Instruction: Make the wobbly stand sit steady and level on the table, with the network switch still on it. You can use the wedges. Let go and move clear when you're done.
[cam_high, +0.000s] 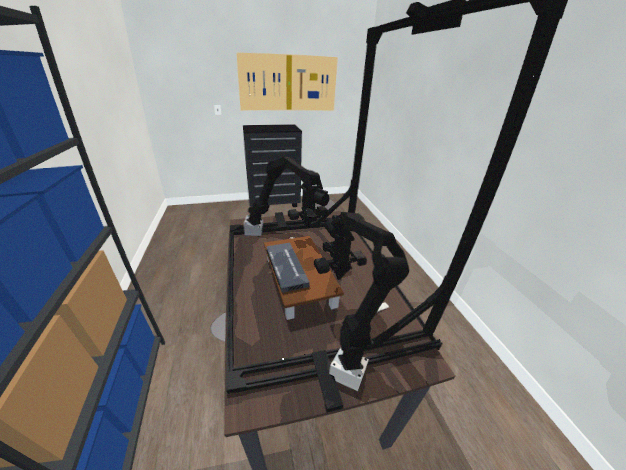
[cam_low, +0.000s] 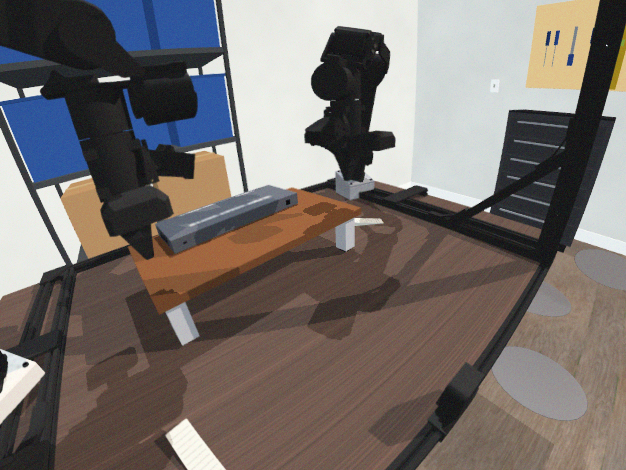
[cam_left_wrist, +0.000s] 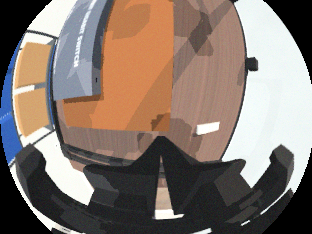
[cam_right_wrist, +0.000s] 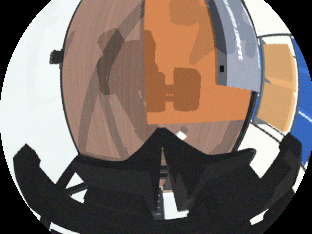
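"What's the layout, clockwise from above?"

"The worktop (cam_high: 262, 344) (cam_low: 303, 394) (cam_left_wrist: 210, 90) (cam_right_wrist: 90, 120) carries the stand (cam_high: 323, 283) (cam_low: 303, 217) (cam_left_wrist: 135, 85) (cam_right_wrist: 210, 105) at its middle. The network switch (cam_high: 288, 268) (cam_low: 227, 217) (cam_left_wrist: 75, 65) (cam_right_wrist: 240, 55) lies on top, toward nine o'clock, so I'd guess its weight favours that side."

"And your jaws?"

"Both narrow, closed on nothing. My left jaws (cam_high: 343, 270) (cam_low: 147, 255) are over the stand's six o'clock end, my right jaws (cam_high: 316, 222) (cam_low: 358, 177) near twelve. Closed tips there would suit pressing to find the rock; I can't tell whether either touches."

"Wedges?"

"One wedge (cam_high: 384, 307) (cam_low: 194, 445) (cam_left_wrist: 207, 128) sits apart at four o'clock, another wedge (cam_high: 291, 237) (cam_low: 369, 221) (cam_right_wrist: 181, 135) just beyond twelve. I see neither under a leg, so levelling seems still to do. I can't tell which leg is short; shoving a wedge too hard could tip the switch."
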